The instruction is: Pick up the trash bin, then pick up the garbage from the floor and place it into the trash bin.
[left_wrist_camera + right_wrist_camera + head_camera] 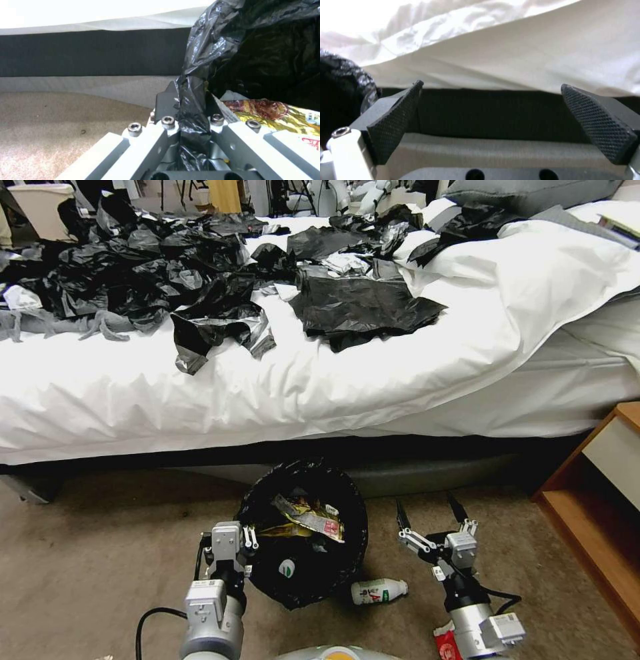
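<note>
Pinching the trash bin (303, 533) rim, the left pincer (248, 538) is clamped; the right pincer (430, 513) gapes empty above a white bottle (378, 591).

The round bin's crinkly liner bag (303, 580) is glossy black — inside lie yellow-and-red printed wrappers (308, 517). A small white plastic bottle (378, 591) bears a green-and-red label. The bed's rumpled sheet (413, 373) is plain white; the carpeted floor (100, 553) mottled beige. The right tool's pads (398, 120) — black, cross-hatched.

One trash bin (303, 533), one white bottle (378, 591), two pincers.
</note>
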